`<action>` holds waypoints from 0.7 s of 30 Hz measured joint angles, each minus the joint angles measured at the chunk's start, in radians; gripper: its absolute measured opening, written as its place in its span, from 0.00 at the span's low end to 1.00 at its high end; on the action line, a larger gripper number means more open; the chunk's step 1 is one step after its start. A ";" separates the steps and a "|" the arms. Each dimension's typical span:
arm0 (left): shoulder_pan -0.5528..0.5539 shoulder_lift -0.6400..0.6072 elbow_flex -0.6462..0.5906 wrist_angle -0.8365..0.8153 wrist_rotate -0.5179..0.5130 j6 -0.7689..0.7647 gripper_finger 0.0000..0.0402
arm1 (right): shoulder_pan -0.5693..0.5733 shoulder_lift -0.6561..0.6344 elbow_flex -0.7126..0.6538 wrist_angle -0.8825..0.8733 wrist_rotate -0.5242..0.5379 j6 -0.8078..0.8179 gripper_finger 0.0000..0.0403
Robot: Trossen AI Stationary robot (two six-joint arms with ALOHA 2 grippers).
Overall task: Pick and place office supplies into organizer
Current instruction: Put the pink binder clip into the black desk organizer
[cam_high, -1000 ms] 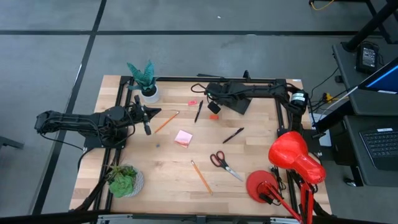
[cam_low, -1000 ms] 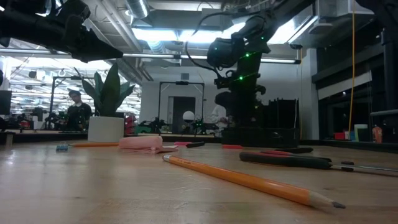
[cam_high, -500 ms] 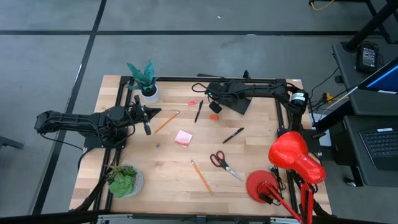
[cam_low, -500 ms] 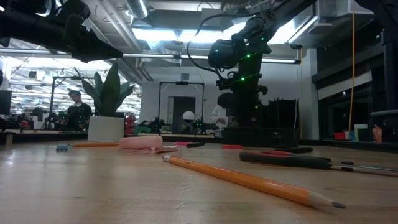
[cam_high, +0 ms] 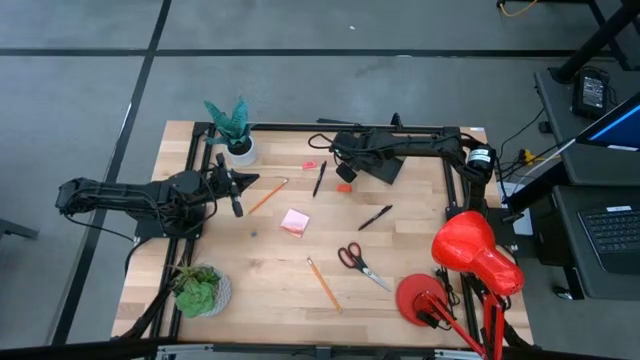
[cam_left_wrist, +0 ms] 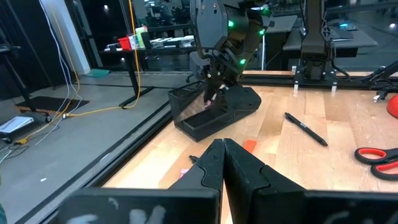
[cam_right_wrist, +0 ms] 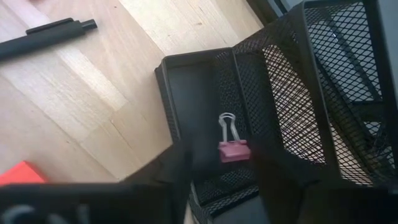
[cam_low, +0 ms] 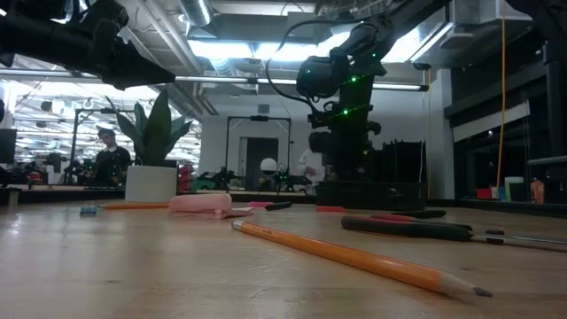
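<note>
The black mesh organizer (cam_high: 378, 168) stands at the table's far side. My right gripper (cam_right_wrist: 227, 180) hangs over its low front tray, open, with its fingers apart above a pink binder clip (cam_right_wrist: 231, 148) that lies in the tray. An orange eraser (cam_high: 344, 186) lies on the table just in front of the organizer. Two black pens (cam_high: 319, 178) (cam_high: 375, 217), two orange pencils (cam_high: 267, 195) (cam_high: 323, 284), a pink sticky-note pad (cam_high: 294, 222) and red-handled scissors (cam_high: 360, 262) lie flat on the table. My left gripper (cam_left_wrist: 222, 152) waits shut at the table's left.
A white-potted plant (cam_high: 232, 130) stands at the far left and a second plant (cam_high: 200, 290) at the near left. A red desk lamp (cam_high: 465, 260) fills the near right corner. A small pink item (cam_high: 309, 164) lies left of the organizer.
</note>
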 joint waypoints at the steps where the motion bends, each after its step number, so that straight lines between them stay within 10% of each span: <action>1: 0.000 0.000 0.000 0.000 0.000 -0.001 0.01 | 0.000 0.000 0.000 0.000 0.000 0.000 0.46; 21: 0.000 0.000 0.000 0.000 0.000 -0.005 0.01 | 0.000 0.000 0.000 -0.001 0.000 0.022 0.52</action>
